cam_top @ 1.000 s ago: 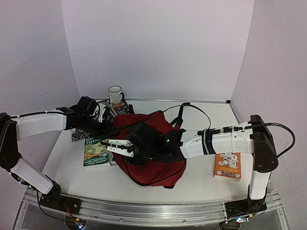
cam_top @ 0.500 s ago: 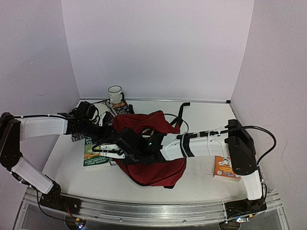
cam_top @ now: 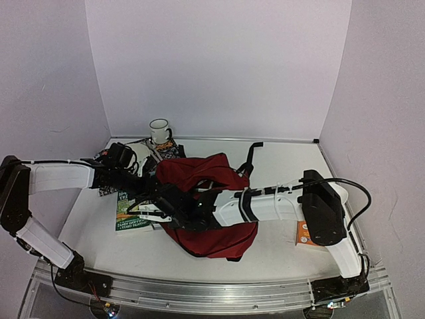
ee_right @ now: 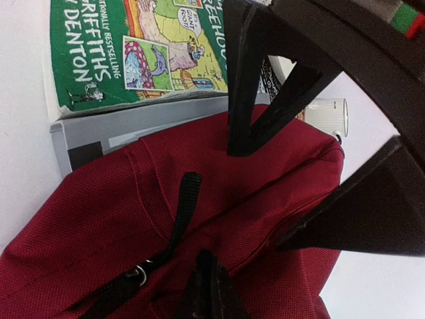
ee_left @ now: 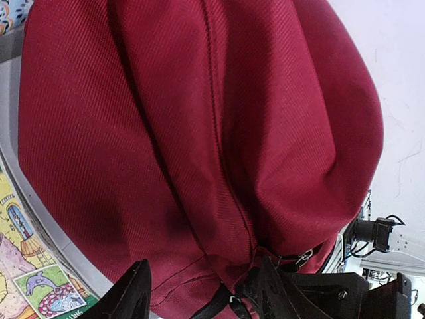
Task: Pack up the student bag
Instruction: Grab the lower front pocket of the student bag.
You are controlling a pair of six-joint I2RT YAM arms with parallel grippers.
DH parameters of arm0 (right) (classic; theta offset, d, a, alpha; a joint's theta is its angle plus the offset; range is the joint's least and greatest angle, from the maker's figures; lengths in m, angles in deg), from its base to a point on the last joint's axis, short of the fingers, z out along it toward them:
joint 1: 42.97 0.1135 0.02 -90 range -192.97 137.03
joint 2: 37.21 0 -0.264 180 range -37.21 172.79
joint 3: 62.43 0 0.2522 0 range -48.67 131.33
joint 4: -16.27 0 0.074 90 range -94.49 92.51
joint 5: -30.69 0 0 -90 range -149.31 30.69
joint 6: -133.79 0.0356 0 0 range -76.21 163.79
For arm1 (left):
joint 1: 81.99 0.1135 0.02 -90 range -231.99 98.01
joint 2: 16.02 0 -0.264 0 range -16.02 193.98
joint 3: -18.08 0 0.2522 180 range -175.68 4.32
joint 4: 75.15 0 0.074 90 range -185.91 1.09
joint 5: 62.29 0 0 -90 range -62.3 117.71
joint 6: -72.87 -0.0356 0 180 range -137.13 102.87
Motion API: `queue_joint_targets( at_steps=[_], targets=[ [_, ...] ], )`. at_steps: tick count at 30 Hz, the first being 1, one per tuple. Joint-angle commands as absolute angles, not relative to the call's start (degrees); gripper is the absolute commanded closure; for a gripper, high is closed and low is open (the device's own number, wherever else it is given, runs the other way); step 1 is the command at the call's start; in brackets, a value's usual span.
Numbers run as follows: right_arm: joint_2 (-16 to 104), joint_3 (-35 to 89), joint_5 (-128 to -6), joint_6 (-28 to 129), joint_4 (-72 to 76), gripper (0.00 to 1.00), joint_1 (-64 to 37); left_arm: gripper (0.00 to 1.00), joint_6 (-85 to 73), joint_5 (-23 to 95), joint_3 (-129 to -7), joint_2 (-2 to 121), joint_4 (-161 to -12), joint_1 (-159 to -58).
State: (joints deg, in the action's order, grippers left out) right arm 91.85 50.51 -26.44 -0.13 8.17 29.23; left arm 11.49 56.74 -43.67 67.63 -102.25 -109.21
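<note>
Student bag [cam_top: 199, 174] is seen slumped at the centre of the table [cam_top: 133, 256]; whether its mouth is unzipped cannot be told. The left gripper [ee_left: 202, 287], fingers apart, is set against the bag's 10 o'clock edge, judged placed to take up fabric and steady it. The right gripper [ee_right: 259, 199], fingers closed together down at the fabric, is stretched across the bag toward the green book [cam_top: 127, 209] at its 9 o'clock, presumably next to be packed.

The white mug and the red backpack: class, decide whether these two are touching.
Apart. The top external view shows the white mug standing at the back of the table, with a patterned book showing between it and the red backpack.
</note>
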Motion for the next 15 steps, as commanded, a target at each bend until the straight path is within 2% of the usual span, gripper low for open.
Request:
queue_joint_targets(
  at_steps=[1,15],
  targets=[
    [89.5,51.7,-25.4,4.9,8.4,1.0,29.5,0.44,12.4,58.0,-43.0,66.2,-100.1,-109.2],
    [74.3,35.1,-25.5,31.4,23.7,1.0,29.5,0.43,16.9,62.2,-41.8,64.3,-96.4,-109.9]
  ],
)
